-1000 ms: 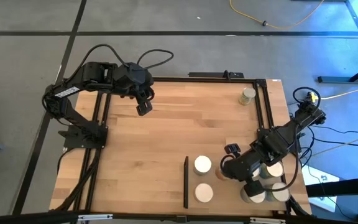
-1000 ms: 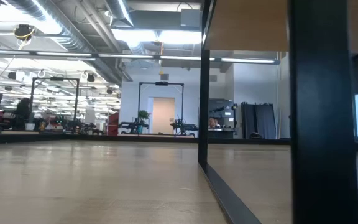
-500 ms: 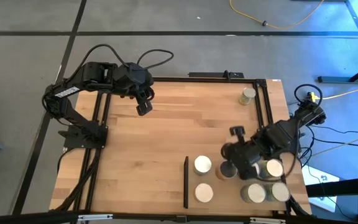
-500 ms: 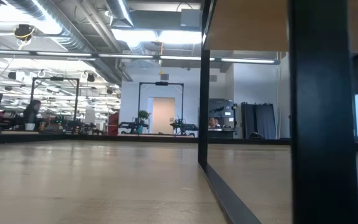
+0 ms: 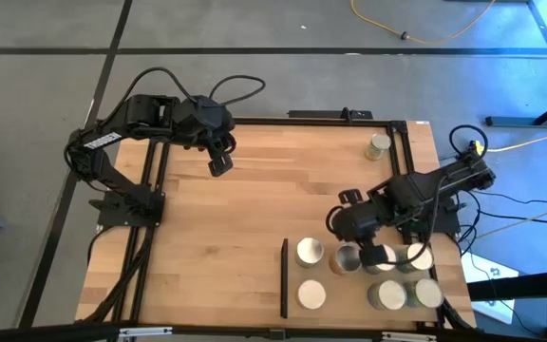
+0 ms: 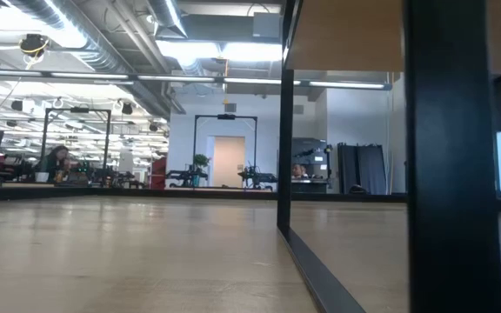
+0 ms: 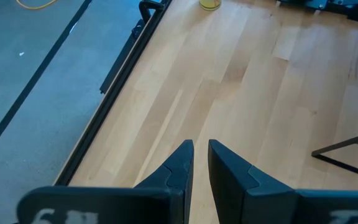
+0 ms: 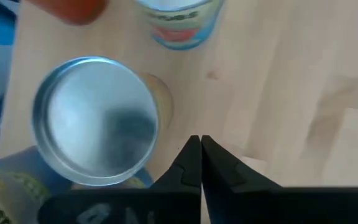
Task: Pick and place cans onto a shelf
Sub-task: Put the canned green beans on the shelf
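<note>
Several cans with pale round tops stand upright in the near right corner on the light-wood shelf [image 5: 326, 277], whose black bar [image 5: 284, 277] runs along its left edge. Two cans [image 5: 310, 251] [image 5: 311, 294] stand next to the bar. One more can [image 5: 379, 144] stands alone on the table at the far right. My right gripper [image 5: 345, 230] is shut and points down at bare wood beside a silver-topped can [image 8: 95, 118], touching nothing. My left gripper [image 5: 219, 163] hangs at the far left, slightly open and with nothing between its fingers [image 7: 188, 155].
The table is a plank-patterned wooden top [image 5: 254, 209] inside a black frame [image 5: 402, 161]. The left and middle of the table lie bare. In the low view a black post [image 6: 450, 156] stands close at the right, with the room beyond.
My right arm has swung from over the near right cans toward the table's far edge and a little to the left. A can that the arm covered now shows. The cans stand where they were.
</note>
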### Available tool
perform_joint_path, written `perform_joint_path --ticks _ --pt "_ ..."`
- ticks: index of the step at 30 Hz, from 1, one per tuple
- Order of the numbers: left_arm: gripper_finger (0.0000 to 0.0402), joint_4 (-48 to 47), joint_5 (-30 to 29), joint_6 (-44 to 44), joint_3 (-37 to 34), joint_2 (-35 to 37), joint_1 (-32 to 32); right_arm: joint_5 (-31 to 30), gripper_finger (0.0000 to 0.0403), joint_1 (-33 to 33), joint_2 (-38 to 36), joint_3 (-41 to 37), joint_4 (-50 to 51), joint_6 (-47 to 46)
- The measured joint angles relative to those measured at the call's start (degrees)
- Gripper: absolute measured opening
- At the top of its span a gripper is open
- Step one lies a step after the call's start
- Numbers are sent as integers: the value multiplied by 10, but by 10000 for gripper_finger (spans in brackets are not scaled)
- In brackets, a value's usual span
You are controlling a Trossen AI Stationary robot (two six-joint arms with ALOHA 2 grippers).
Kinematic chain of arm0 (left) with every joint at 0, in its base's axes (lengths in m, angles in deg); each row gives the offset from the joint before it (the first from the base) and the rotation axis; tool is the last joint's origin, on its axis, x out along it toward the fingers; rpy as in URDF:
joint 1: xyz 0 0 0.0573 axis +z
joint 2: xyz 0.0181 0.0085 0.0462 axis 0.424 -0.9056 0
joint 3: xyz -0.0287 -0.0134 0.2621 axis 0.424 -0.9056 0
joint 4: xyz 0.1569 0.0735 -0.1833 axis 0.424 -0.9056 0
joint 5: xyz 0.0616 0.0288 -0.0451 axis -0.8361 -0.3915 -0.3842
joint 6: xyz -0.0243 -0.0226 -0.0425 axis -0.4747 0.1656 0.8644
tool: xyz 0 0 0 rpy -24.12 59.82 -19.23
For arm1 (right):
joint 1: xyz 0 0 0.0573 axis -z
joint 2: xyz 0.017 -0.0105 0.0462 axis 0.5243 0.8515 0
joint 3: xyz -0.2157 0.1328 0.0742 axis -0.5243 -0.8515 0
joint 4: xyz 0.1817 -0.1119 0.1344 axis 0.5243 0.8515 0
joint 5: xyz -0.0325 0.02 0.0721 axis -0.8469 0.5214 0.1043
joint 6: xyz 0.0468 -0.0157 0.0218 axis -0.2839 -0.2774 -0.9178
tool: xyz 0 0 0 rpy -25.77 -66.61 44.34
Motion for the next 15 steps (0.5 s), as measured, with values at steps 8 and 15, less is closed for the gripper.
perform_joint_path --ticks 8,15 --pt "43 0 0 -23 0 0 0 63 1 12 0 -19 -30 16" --pt "43 0 0 -35 0 0 0 122 1 12 2 -19 -52 15"
